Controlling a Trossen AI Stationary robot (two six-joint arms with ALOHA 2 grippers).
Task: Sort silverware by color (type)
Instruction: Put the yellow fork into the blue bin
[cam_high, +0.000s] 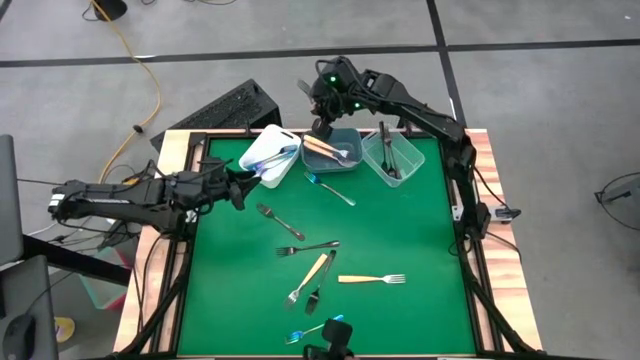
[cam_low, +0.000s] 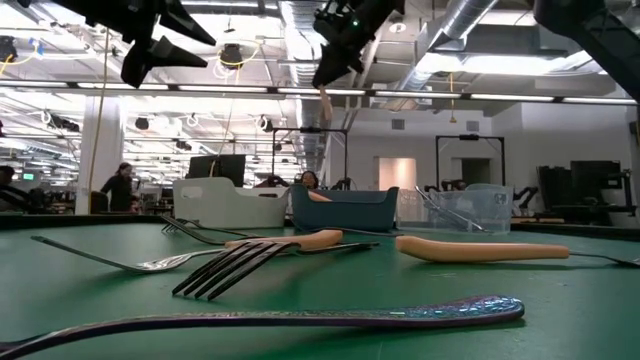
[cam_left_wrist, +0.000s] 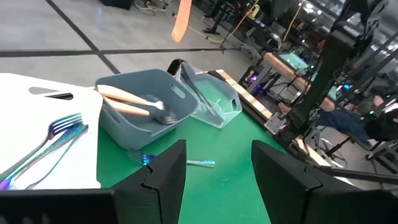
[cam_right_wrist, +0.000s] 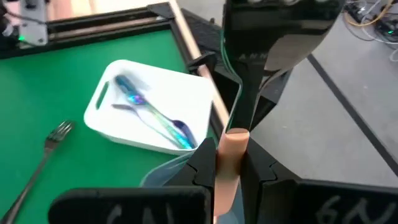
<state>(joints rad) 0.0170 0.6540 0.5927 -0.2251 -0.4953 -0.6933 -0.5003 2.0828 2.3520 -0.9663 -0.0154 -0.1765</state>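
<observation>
**Right tool holding an orange-handled utensil above the grey-blue bin**

The right tool (cam_right_wrist: 227, 165) is closed on an orange-handled utensil (cam_right_wrist: 227, 163), gripping it by the handle with the piece hanging between the fingers. The tool hovers above the grey-blue bin (cam_high: 335, 150), which sits at the far edge of the green counter (cam_high: 400, 310).

Inside the grey-blue bin lie two orange-handled forks (cam_left_wrist: 134, 102).

Just beside the grey-blue bin, on the left arm's side, stands the white bin (cam_high: 265, 155) with iridescent blue utensils (cam_right_wrist: 152, 115) in it. On its other side stands the clear bin (cam_high: 395, 160) holding dark-handled utensils (cam_high: 387, 150).

The left tool (cam_left_wrist: 214, 171) hangs with its fingers apart and empty, near the white bin.

A blue-handled fork (cam_high: 330, 188) lies on the counter just in front of the grey-blue bin. Farther out from the grey-blue bin, toward the counter's middle, lie several loose utensils, among them an orange-handled fork (cam_high: 372, 279).
</observation>
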